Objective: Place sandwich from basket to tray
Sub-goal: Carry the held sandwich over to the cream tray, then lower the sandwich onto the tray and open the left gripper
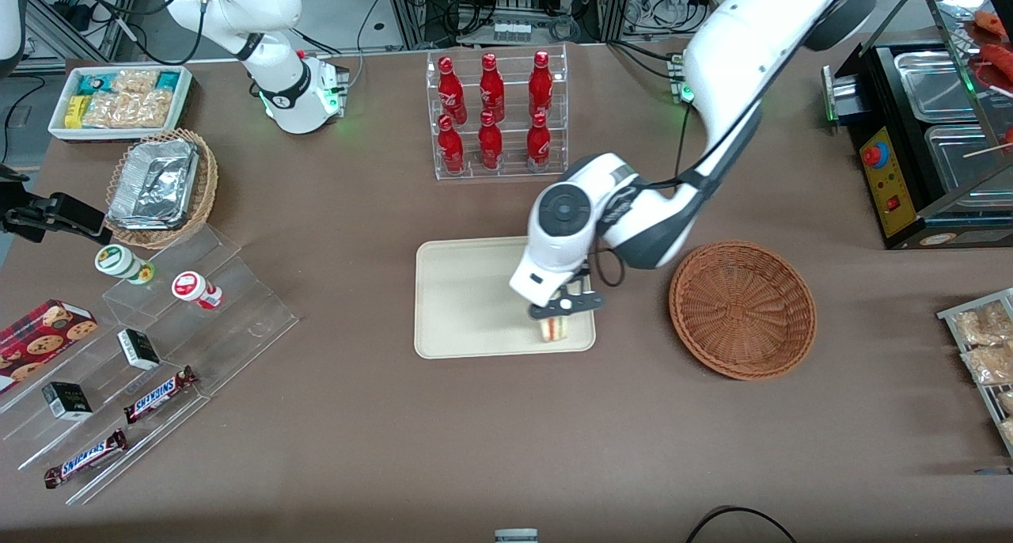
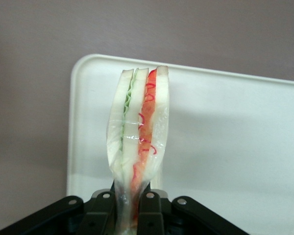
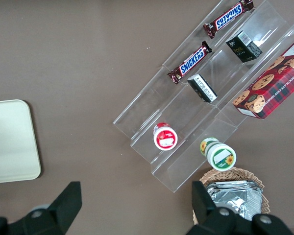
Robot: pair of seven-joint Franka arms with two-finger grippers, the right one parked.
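The jaws are clenched on the narrow end of the sandwich (image 2: 139,142), which stands up between them in the wrist view as a slim wedge wrapped in clear, glossy film; its pale bread slices sandwich a green layer on one side and a red-orange one on the other, and the film bulges slightly where the black fingers (image 2: 149,208) pinch it. The gripper (image 1: 563,309) is over the tray (image 1: 467,290), at the corner nearest the front camera and toward the basket (image 1: 742,309), with the sandwich poking out below it, either touching the tray floor or still above it (which of the two cannot be told from here). How far along the carry and set-down are is therefore open too; the next move, as I judge it, calls for a descent if any gap remains, then opening the jaws gently so the soft wedge is not dragged or tipped over the low rim just beside it, then a straight lift away. The tray is a smooth, matte, cream rectangle with rounded corners, bare apart from the sandwich; the basket, a round shallow bowl of reddish-brown wicker with a ribbed weave, sits empty near the tray, toward the working arm's end of the table (image 1: 356,416), whose brown surface looks like dull, soft cloth.
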